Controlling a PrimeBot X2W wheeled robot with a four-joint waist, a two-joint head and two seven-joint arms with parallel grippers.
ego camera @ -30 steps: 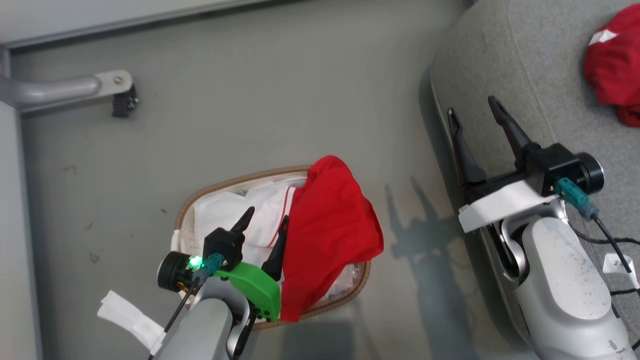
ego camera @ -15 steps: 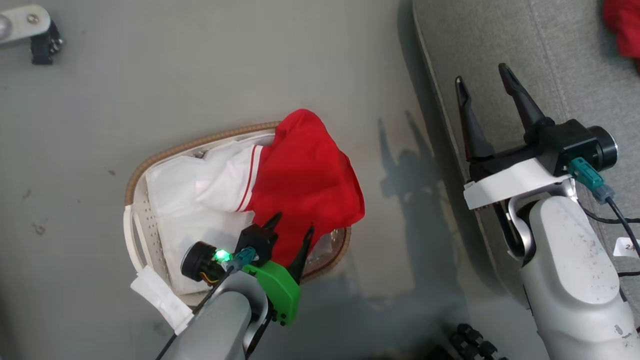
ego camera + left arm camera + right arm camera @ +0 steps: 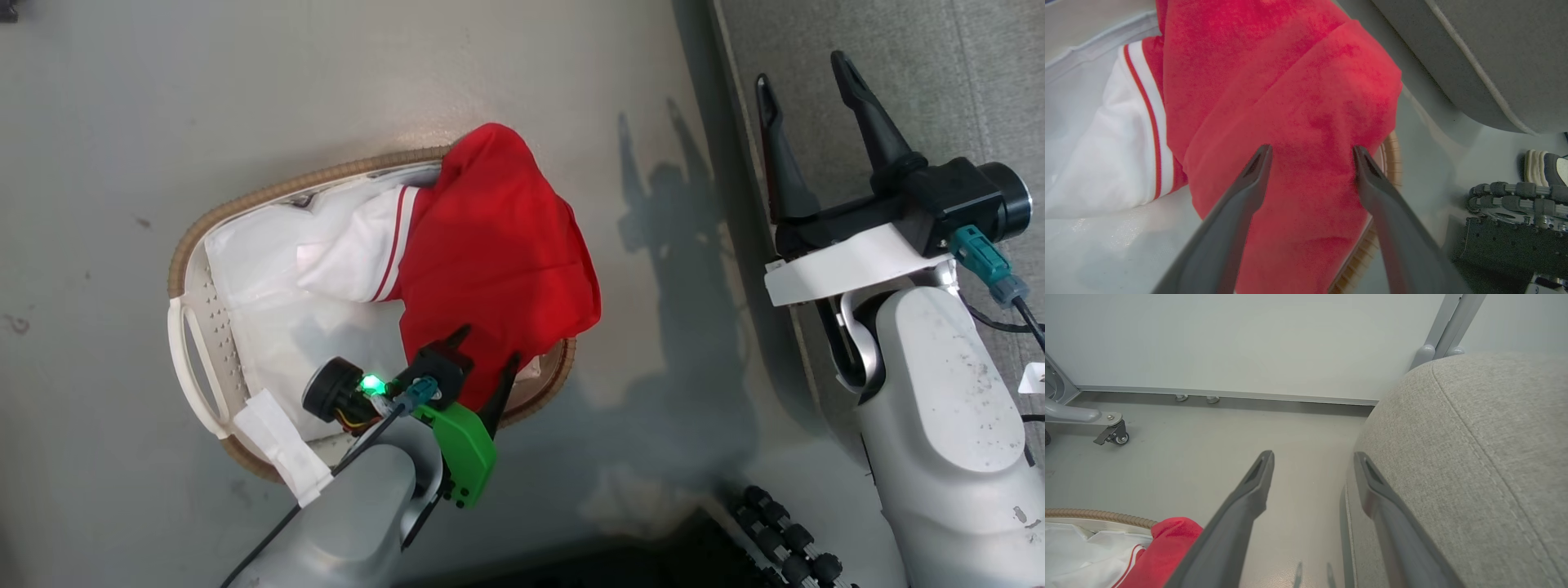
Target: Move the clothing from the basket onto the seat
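In the head view the left arm reaches in from the near edge. The left gripper (image 3: 490, 347) is poised over the near right end of the basket (image 3: 184, 351), fingers spread and holding nothing. The basket holds a white liner (image 3: 269, 343) and the clothing (image 3: 498, 245), a red garment with a white, red-striped panel, heaped at the right end and draped over the rim. The right gripper (image 3: 802, 69) hangs wide open and empty at the left edge of the seat (image 3: 939, 82).

In the left wrist view the left gripper (image 3: 1312, 149) is parted, its tips over the red clothing (image 3: 1290, 81); whether they touch it cannot be told. The fabric spills over the basket's tan rim (image 3: 1392, 159).

In the right wrist view the right gripper (image 3: 1313, 454) gapes empty between floor (image 3: 1208, 457) and seat (image 3: 1474, 457), with the clothing (image 3: 1167, 547) well apart to its near left.
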